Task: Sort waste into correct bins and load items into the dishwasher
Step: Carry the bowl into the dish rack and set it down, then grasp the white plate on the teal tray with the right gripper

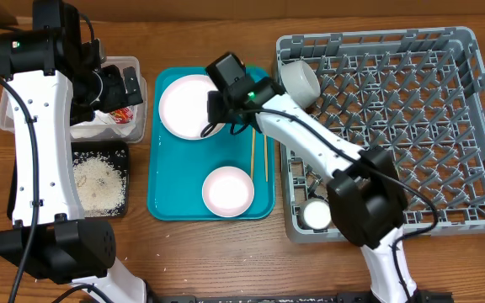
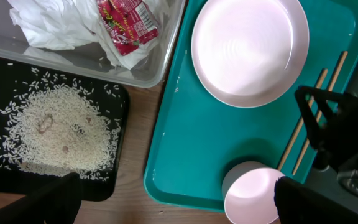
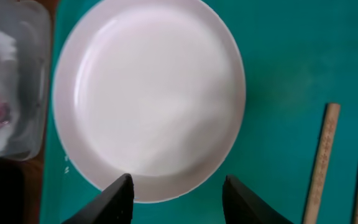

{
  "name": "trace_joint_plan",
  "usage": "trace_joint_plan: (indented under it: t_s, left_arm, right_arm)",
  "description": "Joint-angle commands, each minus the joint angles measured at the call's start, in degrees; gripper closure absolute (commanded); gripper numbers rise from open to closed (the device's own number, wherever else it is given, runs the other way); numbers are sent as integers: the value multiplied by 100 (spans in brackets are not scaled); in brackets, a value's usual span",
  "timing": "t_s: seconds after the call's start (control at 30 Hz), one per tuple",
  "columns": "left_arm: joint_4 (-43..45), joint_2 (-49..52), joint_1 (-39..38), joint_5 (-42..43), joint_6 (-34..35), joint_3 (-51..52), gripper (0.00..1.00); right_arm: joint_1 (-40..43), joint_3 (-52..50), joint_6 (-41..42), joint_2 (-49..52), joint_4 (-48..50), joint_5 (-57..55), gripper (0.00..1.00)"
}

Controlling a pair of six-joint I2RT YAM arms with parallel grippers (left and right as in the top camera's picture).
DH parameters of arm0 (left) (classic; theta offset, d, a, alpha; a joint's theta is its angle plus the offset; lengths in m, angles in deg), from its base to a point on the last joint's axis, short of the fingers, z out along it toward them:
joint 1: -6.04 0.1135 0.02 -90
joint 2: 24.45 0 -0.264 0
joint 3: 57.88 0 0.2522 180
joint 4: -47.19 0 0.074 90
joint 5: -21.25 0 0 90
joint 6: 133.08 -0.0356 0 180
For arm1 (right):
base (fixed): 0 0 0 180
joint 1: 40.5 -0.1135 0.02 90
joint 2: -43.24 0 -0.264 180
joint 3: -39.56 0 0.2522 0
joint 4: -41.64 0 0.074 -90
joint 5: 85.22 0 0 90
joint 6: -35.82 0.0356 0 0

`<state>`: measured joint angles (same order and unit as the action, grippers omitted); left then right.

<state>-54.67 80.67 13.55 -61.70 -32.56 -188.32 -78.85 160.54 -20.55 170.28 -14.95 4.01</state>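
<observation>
While the right gripper (image 3: 176, 202) hangs over the plate (image 3: 148, 93), its fingers are spread and hold nothing.

Seen from the right wrist, the plate's near rim sits between the two open fingers and the rest of the dish stretches away ahead of them. Being round, it has no long axis to line up with. It lies flat on the teal tray (image 3: 278, 62), glossy white, shallow and bare, with the chopsticks (image 3: 325, 162) apart to one side. The right arm is the nearer. The left gripper (image 2: 176, 196), likewise open and empty, is off toward the clear tub (image 2: 154, 68). A rim pinch looks likely next, probably bound for the dish rack (image 1: 470, 126).
</observation>
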Motion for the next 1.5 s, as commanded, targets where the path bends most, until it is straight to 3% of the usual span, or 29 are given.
trace_joint_plan:
  t_s: [0.0,0.17,0.4,0.6,0.73,0.9,1.23,1.47]
  left_arm:
    - [7,-98,-2,0,-22,-70,0]
    - [7,-98,-2,0,-22,-70,0]
    - [7,-98,-2,0,-22,-70,0]
    - [9,-98,-2,0,-22,-70,0]
    - [7,-98,-2,0,-22,-70,0]
    - [9,-98,-2,0,-22,-70,0]
    - [9,-98,-2,0,-22,-70,0]
    - [9,-98,-2,2,-22,-70,0]
  right_arm:
    - [0,-35,975,354,127,-409,53]
    - [11,-35,1019,577,345,-407,54]
    - [11,-35,1292,820,326,-409,74]
    - [11,-37,1290,962,129,-411,82]
    - [15,-35,1290,962,72,-409,96]
    - [157,74,1180,922,-153,-343,96]
    - [457,1751,-667,-66,-1674,-636,96]
    - [848,2433,-1014,-1106,-2734,-2024,96]
